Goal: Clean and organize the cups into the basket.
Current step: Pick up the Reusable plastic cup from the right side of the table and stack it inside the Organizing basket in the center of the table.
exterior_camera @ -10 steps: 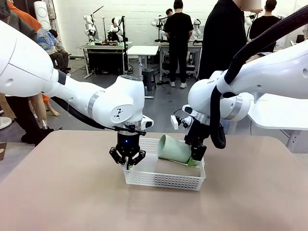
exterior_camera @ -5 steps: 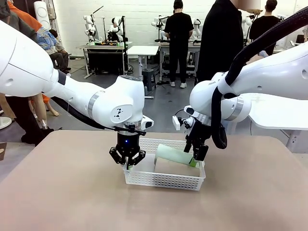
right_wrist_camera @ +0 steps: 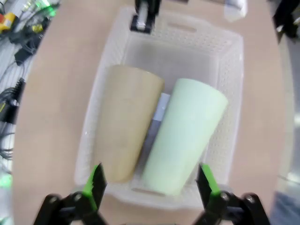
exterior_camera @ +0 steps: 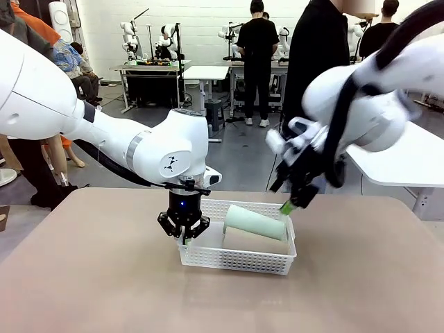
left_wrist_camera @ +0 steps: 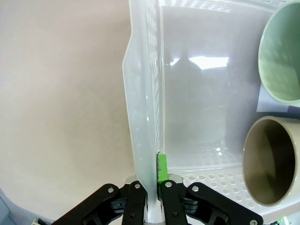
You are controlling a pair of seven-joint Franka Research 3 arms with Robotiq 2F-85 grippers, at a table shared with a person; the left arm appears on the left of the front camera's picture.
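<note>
- Left gripper is clamped on the left end wall of the basket. Its wrist view shows the thin white wall pinched between the closed pads.
- Right gripper hangs just above the basket's far right corner, jaws spread wide and holding nothing.
- Inside the basket the mint green cup lies on its side along the far side, its mouth facing left.
- Just beside it on the near side lies the tan cup, also on its side with its mouth facing left.
- Both cups are well apart from the left gripper's end of the basket.
- Under the basket is the brown table; the basket sits a little right of its middle.
- At the far side stands a person in black, behind the right arm.
</note>
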